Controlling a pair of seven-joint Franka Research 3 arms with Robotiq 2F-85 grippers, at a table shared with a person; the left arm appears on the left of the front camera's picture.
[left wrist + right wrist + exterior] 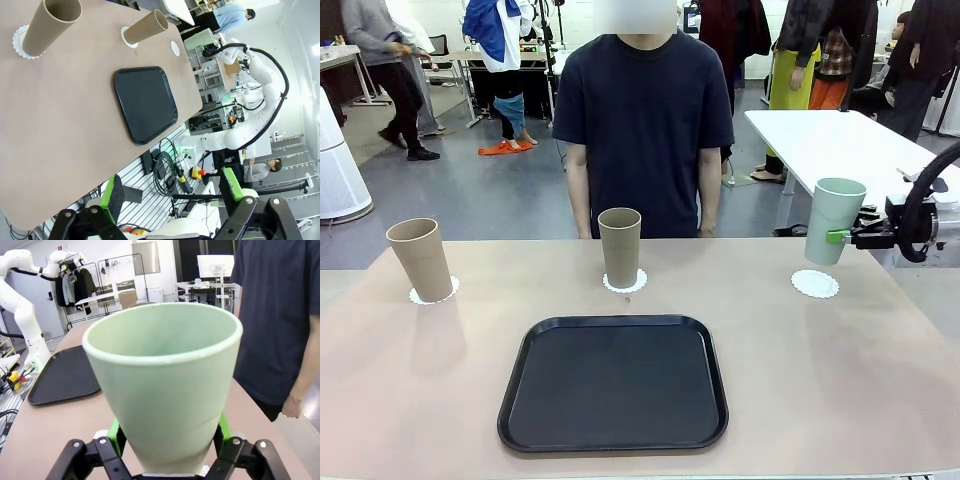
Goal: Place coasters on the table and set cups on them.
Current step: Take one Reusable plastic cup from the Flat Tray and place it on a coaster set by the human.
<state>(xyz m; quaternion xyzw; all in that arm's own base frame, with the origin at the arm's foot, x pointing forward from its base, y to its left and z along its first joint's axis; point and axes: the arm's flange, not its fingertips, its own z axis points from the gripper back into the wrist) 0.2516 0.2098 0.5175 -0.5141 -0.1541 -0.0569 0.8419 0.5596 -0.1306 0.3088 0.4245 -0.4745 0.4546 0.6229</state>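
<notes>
Sitting nearest me on the table is the black tray. My left gripper is hanging with its fingers spread wide. Farther off, two brown cups are standing on coasters, and my right gripper is pinching the green cup just above the third.

Two tan cups upright on doilies, mint cup raised above third doily
</notes>
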